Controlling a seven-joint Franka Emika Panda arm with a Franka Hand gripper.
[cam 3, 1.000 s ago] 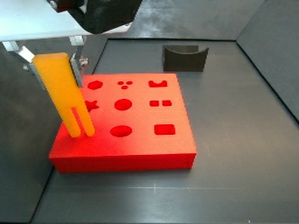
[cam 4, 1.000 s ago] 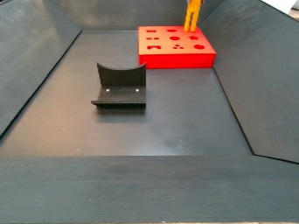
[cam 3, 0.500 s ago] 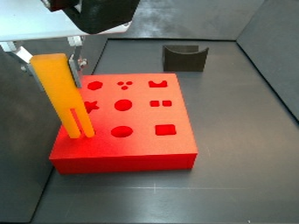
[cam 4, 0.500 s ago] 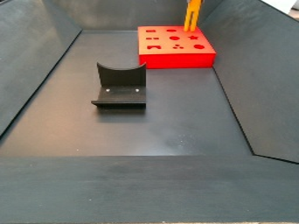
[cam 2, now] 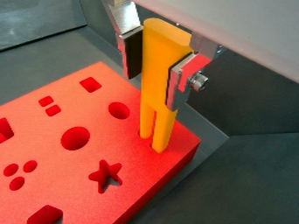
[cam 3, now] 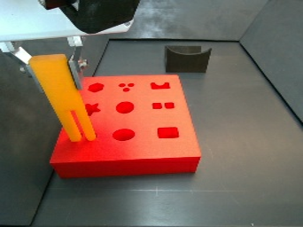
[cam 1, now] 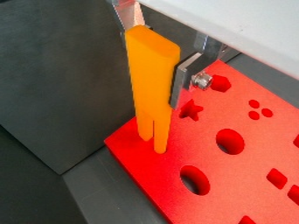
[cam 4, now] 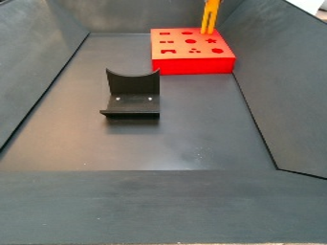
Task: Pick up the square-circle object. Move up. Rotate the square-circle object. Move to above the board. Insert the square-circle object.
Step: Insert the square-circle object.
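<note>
The square-circle object (cam 3: 66, 97) is a long orange-yellow bar held upright, split prongs down. Its prong tips are at the red board's (cam 3: 142, 151) corner, by the star hole (cam 3: 90, 108); whether they touch or enter the top I cannot tell. My gripper (cam 3: 50, 58) is shut on the bar's upper part. In both wrist views the silver fingers (cam 1: 187, 74) (cam 2: 181, 74) clamp the bar (cam 1: 152, 83) (cam 2: 160, 79) from two sides above the board (cam 1: 251, 166) (cam 2: 59, 166). In a side view the bar (cam 4: 209, 17) stands at the board's (cam 4: 192, 50) far right corner.
A dark grey notched holder (cam 4: 130, 94) lies on the floor in mid-bin, also seen behind the board (cam 3: 187, 58). Sloping dark bin walls (cam 4: 38, 77) surround the floor. The board sits close to the bin wall (cam 3: 30, 124).
</note>
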